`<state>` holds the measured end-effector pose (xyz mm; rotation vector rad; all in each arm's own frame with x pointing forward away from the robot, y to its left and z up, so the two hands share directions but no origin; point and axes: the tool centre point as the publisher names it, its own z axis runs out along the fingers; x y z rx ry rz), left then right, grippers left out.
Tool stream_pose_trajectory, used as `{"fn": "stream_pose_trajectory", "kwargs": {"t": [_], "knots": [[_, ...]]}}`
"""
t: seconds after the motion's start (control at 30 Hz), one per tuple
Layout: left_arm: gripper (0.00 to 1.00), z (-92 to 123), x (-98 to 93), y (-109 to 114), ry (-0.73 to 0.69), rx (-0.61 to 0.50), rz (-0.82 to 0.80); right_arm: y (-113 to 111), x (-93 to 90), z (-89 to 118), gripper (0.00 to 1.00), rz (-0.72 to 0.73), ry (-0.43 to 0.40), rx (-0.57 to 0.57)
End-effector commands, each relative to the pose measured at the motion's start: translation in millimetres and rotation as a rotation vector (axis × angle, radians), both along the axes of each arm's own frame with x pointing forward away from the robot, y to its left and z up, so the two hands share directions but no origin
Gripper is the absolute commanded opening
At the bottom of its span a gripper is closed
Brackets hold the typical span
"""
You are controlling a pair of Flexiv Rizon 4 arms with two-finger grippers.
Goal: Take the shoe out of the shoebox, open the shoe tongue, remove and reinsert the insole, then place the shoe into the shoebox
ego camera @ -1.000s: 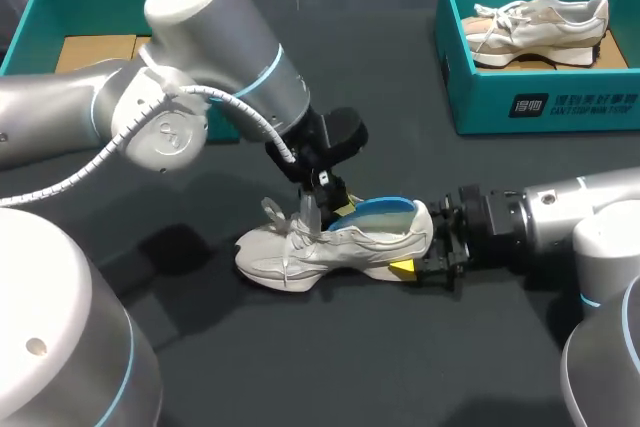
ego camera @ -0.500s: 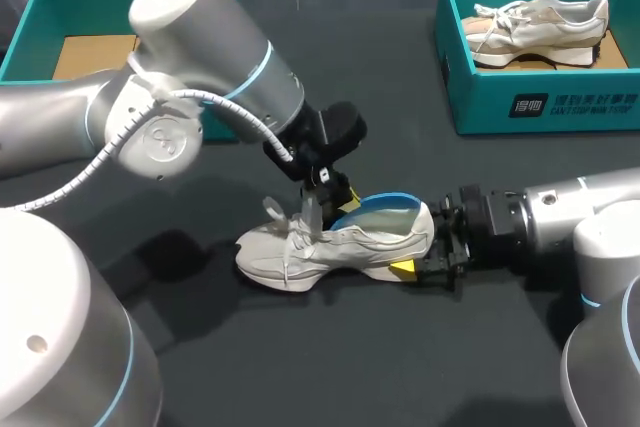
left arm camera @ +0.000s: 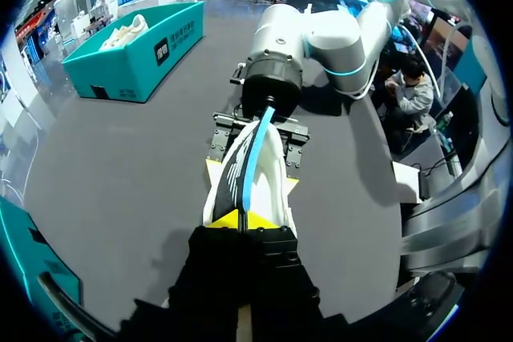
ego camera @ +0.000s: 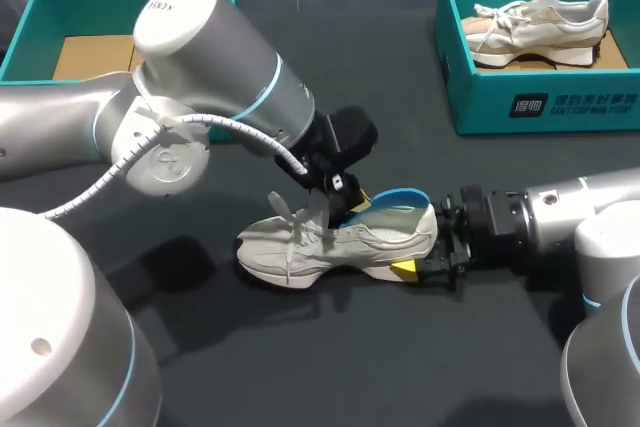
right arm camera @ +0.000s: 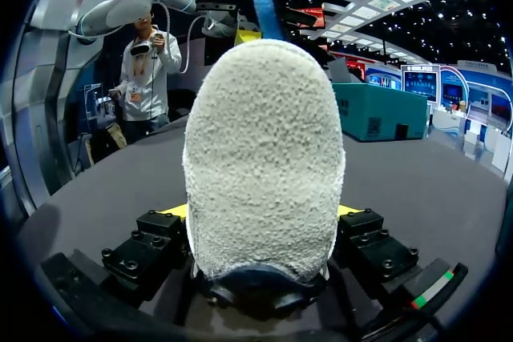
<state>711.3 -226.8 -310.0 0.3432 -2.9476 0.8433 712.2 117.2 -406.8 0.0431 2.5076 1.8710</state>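
Shoe [ego camera: 340, 245] unboxed, heel clamped in my right gripper [ego camera: 435, 245]; insole [ego camera: 395, 199] half-out, pinched in my left gripper [left arm camera: 243, 218]; reseating, boxing remain.

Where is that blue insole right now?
The blue insole pokes out of the white shoe at mid-table in the head view, pinched by the left gripper, with the right gripper clamping the heel.

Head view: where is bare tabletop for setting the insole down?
Bare table lies between the left shoebox and the right shoebox, and on the robot's side of the shoe. Crowded: the middle, where the left arm pinches the insole sticking out of the shoe and the right arm clamps its heel.
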Motion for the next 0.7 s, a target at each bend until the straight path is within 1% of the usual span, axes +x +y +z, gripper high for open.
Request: {"fn": "stream_pose_trajectory", "kwargs": {"t": [0.03,0.07,0.1,0.27,0.43,0.7], "knots": [[0.00,-2,-0.5,0,-0.002,0.004,-0.015,3,-1.8,1,0.00,-0.001,0.000,-0.005],[0.07,-2,-1.1,1,-0.001,0.005,-0.018,3,-1.8,1,0.00,-0.001,0.000,-0.005],[0.25,-2,-1.7,2,-0.002,0.005,-0.020,3,-1.8,1,0.00,-0.001,0.000,-0.005],[0.41,0,-2.9,6,-0.022,0.001,-0.020,3,-1.8,1,0.00,-0.001,0.000,-0.005],[0.47,3,-2.4,6,-0.057,-0.012,-0.010,3,-1.8,1,0.00,-0.001,0.000,-0.005],[0.47,0,-5.5,-6,-0.171,-0.008,-0.030,3,-1.8,1,0.00,-0.001,0.000,-0.005]]}}
